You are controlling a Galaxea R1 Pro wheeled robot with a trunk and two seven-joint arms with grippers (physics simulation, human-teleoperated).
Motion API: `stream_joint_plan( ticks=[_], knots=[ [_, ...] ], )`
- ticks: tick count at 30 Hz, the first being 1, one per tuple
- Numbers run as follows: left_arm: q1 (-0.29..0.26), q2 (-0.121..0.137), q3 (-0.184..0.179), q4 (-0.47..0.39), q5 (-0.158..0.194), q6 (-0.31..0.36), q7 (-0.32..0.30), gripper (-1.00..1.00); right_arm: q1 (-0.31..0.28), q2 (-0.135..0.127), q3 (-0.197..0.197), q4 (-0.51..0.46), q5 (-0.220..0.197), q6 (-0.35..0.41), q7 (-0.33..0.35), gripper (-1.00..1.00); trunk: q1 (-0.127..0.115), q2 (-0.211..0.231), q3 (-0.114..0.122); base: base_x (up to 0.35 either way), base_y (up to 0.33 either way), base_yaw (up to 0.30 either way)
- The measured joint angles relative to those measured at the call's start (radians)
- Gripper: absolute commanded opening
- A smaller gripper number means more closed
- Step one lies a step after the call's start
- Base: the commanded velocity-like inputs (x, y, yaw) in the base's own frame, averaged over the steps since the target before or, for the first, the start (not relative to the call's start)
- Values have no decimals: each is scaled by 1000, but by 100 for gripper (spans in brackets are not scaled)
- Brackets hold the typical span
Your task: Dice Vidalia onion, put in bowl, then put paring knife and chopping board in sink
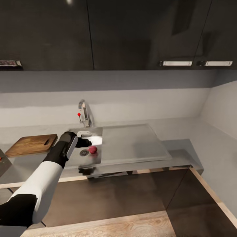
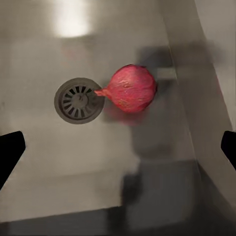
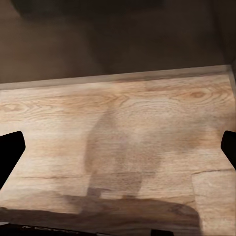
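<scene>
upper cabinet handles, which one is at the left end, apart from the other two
The handle at the head view's far left, above the chopping board. The other two handles sit close together at the right.

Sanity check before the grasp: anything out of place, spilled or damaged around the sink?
Nothing stands out. The onion lies intact in the sink beside the drain, the left gripper open above it. The chopping board sits flat on the countertop.
</scene>
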Motion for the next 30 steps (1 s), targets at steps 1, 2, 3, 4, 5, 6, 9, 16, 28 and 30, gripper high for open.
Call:
stream_joint_plan(
  ticks=[1,2,3,4,5,6,9,16,28,30],
  knots=[
    [0,2,0,0,1,0,0,100,0,0,0,0,0,0,0,100,0,0,-2,0,0,0],
    [0,5,0,2,0,0,0,100,0,0,0,0,0,0,0,100,0,0,-3,0,0,0],
    [0,6,0,6,1,0,0,100,0,0,0,0,0,0,0,100,0,0,-5,0,0,0],
    [0,7,0,8,1,0,0,100,0,0,0,0,0,0,0,100,0,0,-6,0,0,0],
    [0,7,0,10,1,0,0,100,0,0,0,0,0,0,0,100,0,0,-8,30,0,0],
    [0,8,-1,15,1,0,0,100,0,0,0,0,0,0,0,100,0,0,-10,55,-14,0],
    [0,8,-1,17,1,-1,0,100,0,0,0,0,0,0,0,100,0,0,-14,78,-46,0],
    [0,8,-1,37,1,-3,0,100,0,0,0,0,0,0,0,100,0,0,-26,117,-111,0],
    [0,8,-1,53,1,-3,0,100,0,0,0,0,0,0,0,100,0,0,-45,150,-122,0],
    [0,9,-1,68,0,-3,0,100,0,-1,0,0,0,0,1,100,0,0,-48,182,48,0]
  ],
)
